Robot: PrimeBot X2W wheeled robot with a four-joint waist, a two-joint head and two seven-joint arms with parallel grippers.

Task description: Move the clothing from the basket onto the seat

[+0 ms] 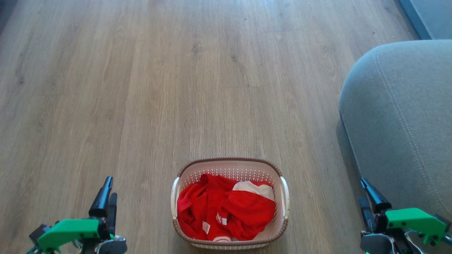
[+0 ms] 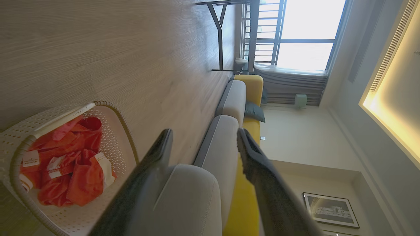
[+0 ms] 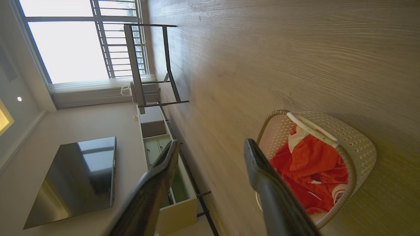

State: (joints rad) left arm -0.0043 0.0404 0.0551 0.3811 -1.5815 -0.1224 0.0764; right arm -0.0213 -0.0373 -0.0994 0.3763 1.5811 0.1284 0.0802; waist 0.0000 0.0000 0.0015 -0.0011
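The red clothing [image 1: 226, 208] lies crumpled in the cream laundry basket [image 1: 231, 163] at the bottom centre of the head view, on the wooden floor [image 1: 141, 88]. The grey seat [image 1: 399, 123] stands at the right, apart from it. The left gripper [image 1: 110, 187], lower left, and the right gripper [image 1: 362, 190], lower right, both have their fingers spread with nothing between them. The fabric looks light, soft and floppy, likely to bunch and trail. A raised fold near the heap's middle, beside the white panel [image 1: 254, 188], seems the best place to pinch.
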